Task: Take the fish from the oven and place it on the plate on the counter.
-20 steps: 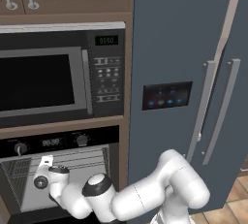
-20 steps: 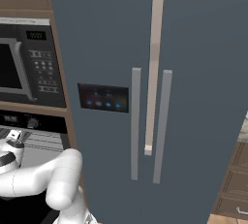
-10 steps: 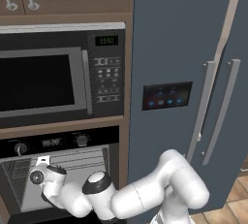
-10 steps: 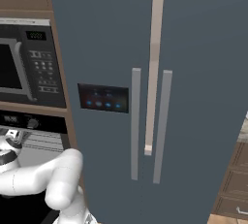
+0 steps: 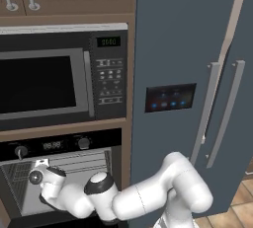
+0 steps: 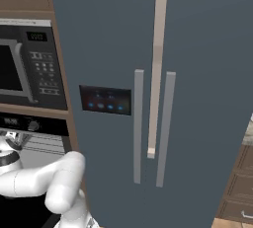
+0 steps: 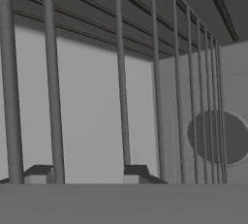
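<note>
The oven (image 5: 64,172) stands open below the microwave (image 5: 59,79), beside the fridge (image 5: 197,74). The arm bends low and leftward, its wrist reaching into the oven cavity. Hand view: gripper (image 7: 87,172) tips stand apart, nothing between them, under rack bars (image 7: 121,72) running away toward the back wall. The fish cannot be made out.

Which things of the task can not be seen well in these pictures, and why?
- Fish: the hand view looks into the oven at rack bars and grey walls; no fish can be made out.
- Gripper: just the fingertips rise at the bottom edge; whether they hold anything cannot be told.
- Oven, right base view: cut by the left edge, partly behind the arm.
</note>
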Controlling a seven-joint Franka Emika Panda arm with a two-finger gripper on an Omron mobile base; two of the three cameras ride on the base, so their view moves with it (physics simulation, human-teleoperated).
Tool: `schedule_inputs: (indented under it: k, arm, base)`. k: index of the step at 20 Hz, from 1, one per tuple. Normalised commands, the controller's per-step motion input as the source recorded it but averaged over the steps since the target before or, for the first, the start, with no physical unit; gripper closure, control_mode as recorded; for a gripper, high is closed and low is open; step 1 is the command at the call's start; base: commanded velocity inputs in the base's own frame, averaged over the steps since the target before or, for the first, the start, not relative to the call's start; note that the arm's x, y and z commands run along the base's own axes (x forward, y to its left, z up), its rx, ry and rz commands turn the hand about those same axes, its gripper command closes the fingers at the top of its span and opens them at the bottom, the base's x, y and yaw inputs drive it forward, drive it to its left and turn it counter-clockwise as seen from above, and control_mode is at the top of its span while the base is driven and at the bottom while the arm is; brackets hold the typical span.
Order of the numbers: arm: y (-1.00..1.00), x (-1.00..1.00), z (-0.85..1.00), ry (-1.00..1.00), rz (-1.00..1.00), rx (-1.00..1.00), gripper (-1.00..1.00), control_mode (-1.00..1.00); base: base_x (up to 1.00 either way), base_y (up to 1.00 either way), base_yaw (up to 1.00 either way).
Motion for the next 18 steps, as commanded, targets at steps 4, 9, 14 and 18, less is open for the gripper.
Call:
schedule_inputs:
  k: [4, 9, 14, 18]
  arm:
    - [0.00, -0.20, -1.00, -0.19, 0.00, 0.00, 1.00, -1.00]
    - [0.00, -0.49, -1.00, -0.06, 0.00, 0.00, 1.00, -1.00]
    - [0.00, -0.78, -1.00, -0.07, 0.00, 0.00, 1.00, -1.00]
    - [0.00, -0.92, -1.00, -0.10, 0.00, 0.00, 1.00, -1.00]
  base:
    - [0.00, 0.00, 0.00]
    - [0.00, 0.00, 0.00]
    - [0.00, 0.00, 0.00]
    - [0.00, 0.00, 0.00]
